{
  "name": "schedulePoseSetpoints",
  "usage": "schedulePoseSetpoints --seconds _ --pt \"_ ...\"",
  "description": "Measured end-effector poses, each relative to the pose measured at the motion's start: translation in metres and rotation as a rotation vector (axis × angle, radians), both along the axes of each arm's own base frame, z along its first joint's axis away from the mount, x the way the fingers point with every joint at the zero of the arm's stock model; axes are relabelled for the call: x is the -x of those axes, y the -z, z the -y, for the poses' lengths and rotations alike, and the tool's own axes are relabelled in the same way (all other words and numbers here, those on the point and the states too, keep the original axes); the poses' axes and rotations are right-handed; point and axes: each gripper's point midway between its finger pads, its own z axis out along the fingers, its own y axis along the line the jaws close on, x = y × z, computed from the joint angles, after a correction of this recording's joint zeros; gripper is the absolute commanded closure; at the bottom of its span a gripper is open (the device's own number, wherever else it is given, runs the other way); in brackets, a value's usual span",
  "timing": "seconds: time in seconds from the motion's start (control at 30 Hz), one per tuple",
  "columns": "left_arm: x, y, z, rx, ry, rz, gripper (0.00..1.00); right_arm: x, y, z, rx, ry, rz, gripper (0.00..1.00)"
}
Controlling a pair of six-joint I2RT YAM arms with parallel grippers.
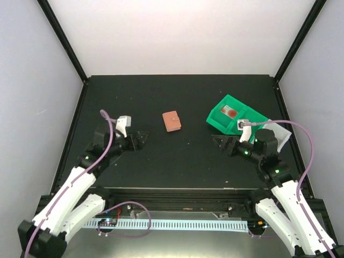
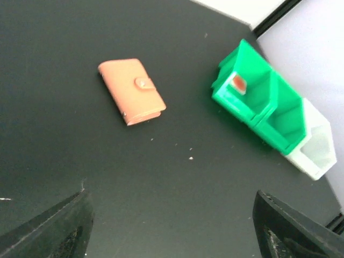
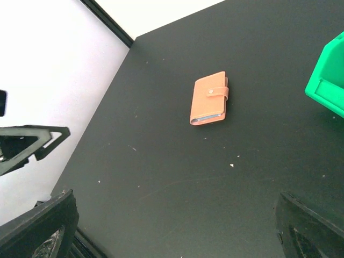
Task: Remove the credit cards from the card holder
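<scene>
Card holder (image 1: 171,121): one, salmon-pink, lying flat and folded shut on the black table (image 1: 188,166), roughly midway between the two arms and beyond both. Its snap tab (image 2: 144,83) is wrapped over one long edge. Nothing touches it.

Credit cards: none can be counted, as the holder's cover hides its contents. In the right wrist view a thin greyish line runs along the holder's near end; whether that is card edges cannot be told.

Left gripper (image 1: 143,138): one, fingers (image 2: 56,231) spread apart, holding nothing, hanging well short of the holder on its left side. Only the finger ends show in its own camera.

Right gripper (image 1: 219,142): one, fingers (image 3: 40,228) likewise parted and holding nothing, well apart from the holder on its right side.

Containers: one green bin (image 1: 217,119) stands to the right of the holder, near the right gripper. The left wrist view shows two green compartments. The one nearer the holder holds a single small reddish-orange item (image 2: 239,84), too blurred to identify. The other is partly in shadow and its floor is hard to make out. One pale translucent bin (image 2: 317,153) sits against the green bin's far end. The right arm covers part of it in the top view, and the right wrist view cuts the green bin off at the frame edge.
</scene>
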Motion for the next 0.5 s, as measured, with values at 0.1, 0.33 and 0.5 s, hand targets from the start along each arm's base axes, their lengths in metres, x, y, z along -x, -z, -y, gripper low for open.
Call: schedulePoseSetpoints --seconds 0.1,0.33,0.5 --pt "-0.017 0.018 0.009 -0.004 0.001 -0.099 0.33 0.0 0.002 0.002 0.011 0.007 -0.005 0.0" --pt "-0.074 0.018 0.034 0.035 -0.016 -0.163 0.51 0.002 0.006 0.003 0.03 0.005 -0.022 0.0" --pt "-0.111 0.056 0.055 0.07 -0.016 -0.262 0.57 0.005 0.006 0.003 0.035 -0.001 -0.028 0.0"
